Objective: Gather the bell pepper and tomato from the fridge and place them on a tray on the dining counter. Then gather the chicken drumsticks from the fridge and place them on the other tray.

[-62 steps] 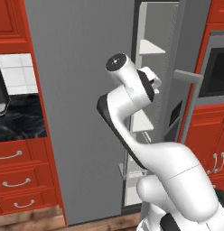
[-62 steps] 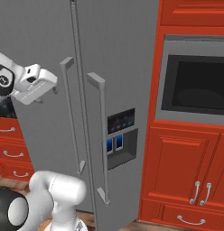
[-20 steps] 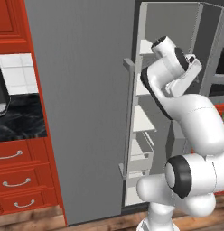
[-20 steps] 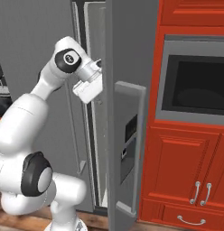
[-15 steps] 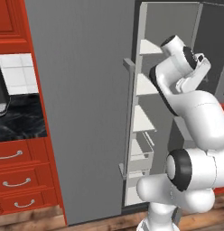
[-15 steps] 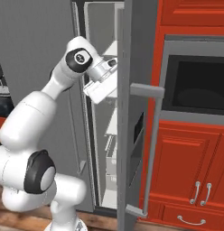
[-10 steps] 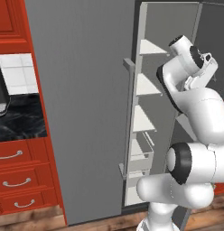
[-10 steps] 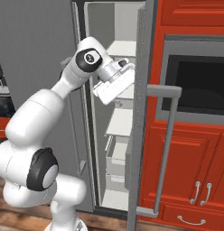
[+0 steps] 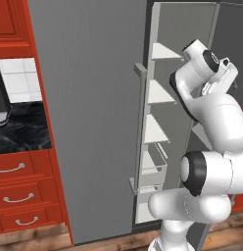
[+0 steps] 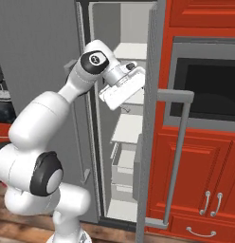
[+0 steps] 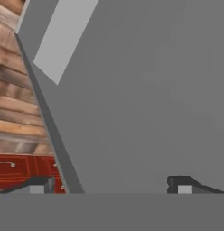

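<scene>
On the left stand red drawers (image 9: 18,196) under a black counter top (image 9: 20,132). Next to them is the fridge (image 9: 94,117), tall and grey. Its left door is shut, and a long bar handle (image 9: 139,127) runs down it.

In the middle, the right side of the fridge is open. Pale shelves (image 10: 129,128) and a clear drawer (image 10: 122,163) show inside. The shelves that show look bare. No bell pepper, tomato or chicken drumsticks show up from here, so I cannot tell where they sit.

The white arm reaches up by the top shelves. The gripper (image 10: 123,90) hangs just in front of the opening, close to the inside of the right door (image 10: 150,118). Its fingers (image 11: 181,184) are spread wide and hold nothing.

On the right is a black oven (image 10: 209,90) set in red cabinets (image 10: 209,185).

I think the step now is getting the door out of the way and finding the food. To do it well, the door should stand wide, so the arm does not bump it. Then the hand should turn to look into the shelves, find the pepper or tomato, and go in slowly with the fingers apart.
</scene>
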